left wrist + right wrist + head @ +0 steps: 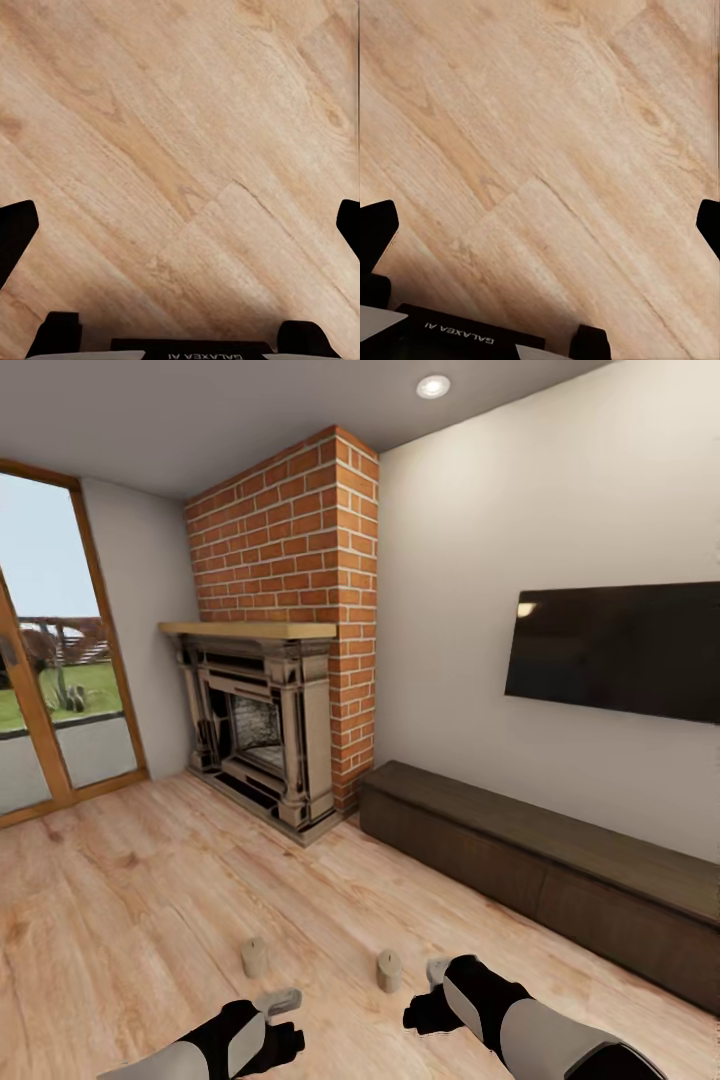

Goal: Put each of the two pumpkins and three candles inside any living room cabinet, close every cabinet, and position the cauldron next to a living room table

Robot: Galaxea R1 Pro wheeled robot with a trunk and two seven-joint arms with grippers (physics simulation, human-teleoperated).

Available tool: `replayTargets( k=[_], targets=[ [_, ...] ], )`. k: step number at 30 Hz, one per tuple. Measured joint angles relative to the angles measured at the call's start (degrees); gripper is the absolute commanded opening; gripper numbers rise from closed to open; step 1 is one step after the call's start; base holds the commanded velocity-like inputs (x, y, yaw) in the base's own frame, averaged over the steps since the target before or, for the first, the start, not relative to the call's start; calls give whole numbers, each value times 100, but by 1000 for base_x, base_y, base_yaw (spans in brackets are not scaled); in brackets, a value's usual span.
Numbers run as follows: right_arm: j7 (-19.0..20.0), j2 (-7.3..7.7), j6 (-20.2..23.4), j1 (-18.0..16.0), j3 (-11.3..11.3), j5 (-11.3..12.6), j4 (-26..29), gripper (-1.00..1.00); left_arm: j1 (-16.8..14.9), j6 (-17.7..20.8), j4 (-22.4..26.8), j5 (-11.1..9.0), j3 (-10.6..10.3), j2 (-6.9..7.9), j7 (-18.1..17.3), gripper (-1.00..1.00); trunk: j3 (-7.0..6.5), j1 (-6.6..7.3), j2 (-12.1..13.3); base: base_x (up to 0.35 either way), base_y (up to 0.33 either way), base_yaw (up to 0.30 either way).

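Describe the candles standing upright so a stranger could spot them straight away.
Start at the brick fireplace and come straight toward the robot across the wood floor. Two tan candles stand upright there.

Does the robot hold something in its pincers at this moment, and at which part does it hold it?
Nothing is held. Both wrist views show the left pincer and the right pincer open over bare wooden floor.
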State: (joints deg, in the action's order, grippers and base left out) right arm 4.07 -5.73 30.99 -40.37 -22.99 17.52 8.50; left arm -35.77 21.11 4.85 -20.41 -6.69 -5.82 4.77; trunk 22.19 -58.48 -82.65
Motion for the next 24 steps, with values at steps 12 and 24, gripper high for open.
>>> replayTargets(
  k=[12, 24],
  targets=[
    [-13, -1, -6, -1, 4, -1, -2, 100, 1, -15, 2, -13, 4, 1, 1, 100, -38, 0, 0, 305, 207, -151],
    [-13, -4, -2, -1, 9, -1, -2, 100, 4, -23, 2, -17, 4, 1, 1, 100, -38, -1, 0, 269, 242, -2]
  ],
)
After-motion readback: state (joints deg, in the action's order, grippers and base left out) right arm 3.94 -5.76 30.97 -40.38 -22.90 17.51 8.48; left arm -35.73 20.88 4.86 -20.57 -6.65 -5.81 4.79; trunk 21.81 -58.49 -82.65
